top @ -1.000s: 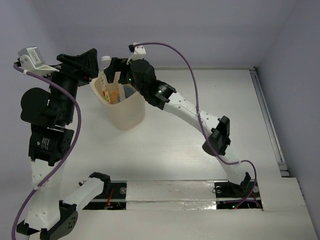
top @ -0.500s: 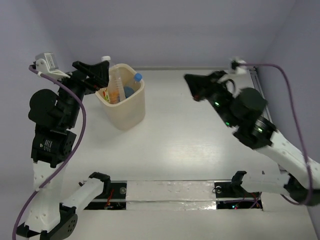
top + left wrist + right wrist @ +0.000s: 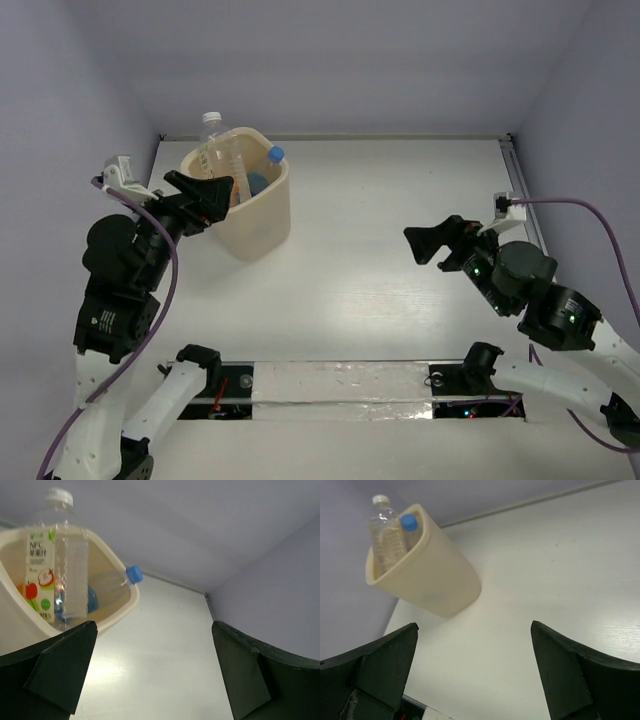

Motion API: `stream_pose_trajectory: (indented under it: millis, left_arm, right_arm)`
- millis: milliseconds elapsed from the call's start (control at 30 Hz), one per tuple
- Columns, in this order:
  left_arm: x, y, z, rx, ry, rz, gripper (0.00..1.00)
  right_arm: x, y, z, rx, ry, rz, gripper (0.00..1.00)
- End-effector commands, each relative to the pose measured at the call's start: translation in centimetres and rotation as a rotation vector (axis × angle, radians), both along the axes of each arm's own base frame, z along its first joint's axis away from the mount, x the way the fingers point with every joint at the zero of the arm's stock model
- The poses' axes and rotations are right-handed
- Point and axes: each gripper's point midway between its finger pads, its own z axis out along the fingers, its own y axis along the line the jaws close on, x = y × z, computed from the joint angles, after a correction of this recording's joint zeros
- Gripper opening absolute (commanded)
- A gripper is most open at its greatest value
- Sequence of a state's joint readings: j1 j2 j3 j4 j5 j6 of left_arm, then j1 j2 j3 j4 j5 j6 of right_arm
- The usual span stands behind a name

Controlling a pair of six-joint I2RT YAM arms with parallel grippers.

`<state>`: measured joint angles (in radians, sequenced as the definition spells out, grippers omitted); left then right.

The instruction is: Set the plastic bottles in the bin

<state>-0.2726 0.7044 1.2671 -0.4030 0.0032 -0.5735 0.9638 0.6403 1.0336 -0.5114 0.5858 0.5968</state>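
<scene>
The cream-beige bin stands at the back left of the table. It also shows in the left wrist view and the right wrist view. The large clear bottle with white cap and pale label stands upright in it. A smaller bottle with a blue cap leans on the rim. Something orange shows low inside the bin. My left gripper is open and empty just left of the bin. My right gripper is open and empty, far right of the bin.
Pale lavender walls close the back and sides. A raised rail runs along the table's right edge. The arm bases and a metal strip lie at the near edge.
My right arm has pulled back from the bin to the right near side. My left gripper has drawn back and lower beside the bin. The large bottle now stands free in the bin.
</scene>
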Motion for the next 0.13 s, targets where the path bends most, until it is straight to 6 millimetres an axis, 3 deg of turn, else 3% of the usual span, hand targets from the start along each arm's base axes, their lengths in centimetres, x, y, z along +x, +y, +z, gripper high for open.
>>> stream_pose_trajectory:
  millis: [0, 100]
  left_arm:
    - [0.1, -1.0, -1.3, -0.066, 0.042, -0.043, 0.99]
    - [-0.1, -0.7, -2.3, -0.081, 0.069, -0.027, 0.99]
  right_arm:
    - [-0.5, -0.1, 0.6, 0.009, 0.010, 0.013, 1.00]
    - [-0.8, 0.1, 0.9, -0.003, 0.002, 0.041, 1.00]
